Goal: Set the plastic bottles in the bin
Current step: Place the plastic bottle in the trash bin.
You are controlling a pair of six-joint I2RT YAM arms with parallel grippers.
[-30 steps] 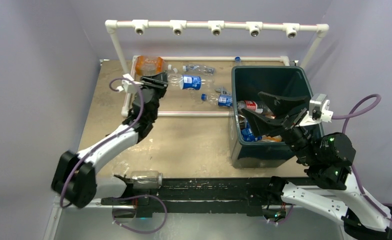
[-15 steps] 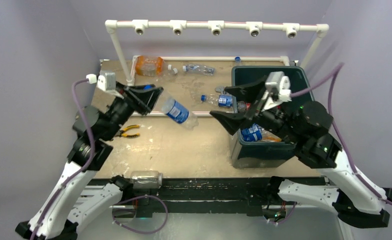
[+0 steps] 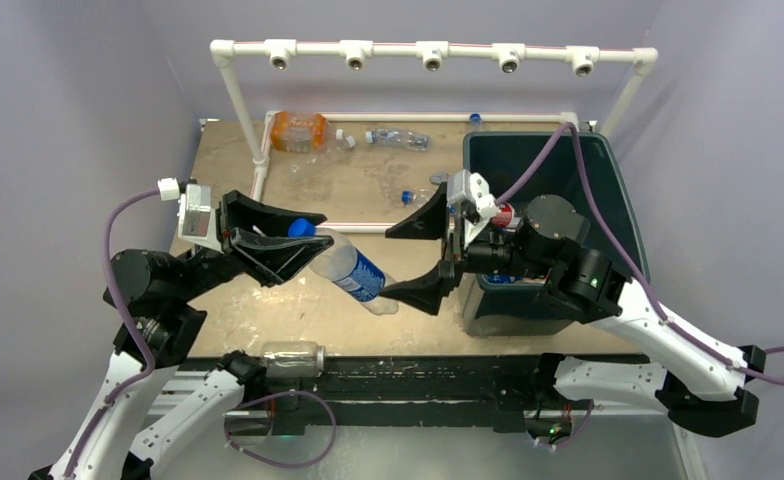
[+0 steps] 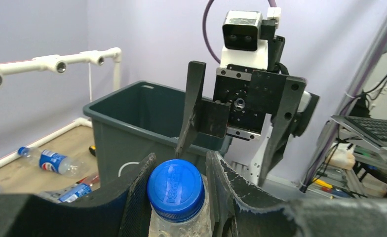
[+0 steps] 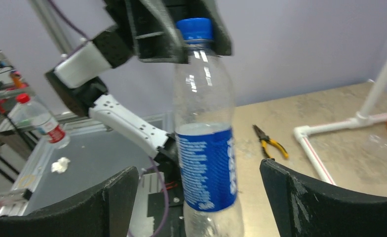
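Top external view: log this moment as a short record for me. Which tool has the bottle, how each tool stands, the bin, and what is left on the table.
held bottle: clear, blue label and blue cap, tilted, base toward the right arm
left tool: shut on the held bottle at its cap end
right tool: open wide, fingers either side of the bottle's lower end, not touching it
bin: right side of the table, partly behind the right arm; red-labelled bottle shows inside
left on table: orange bottle and clear bottle near the far edge
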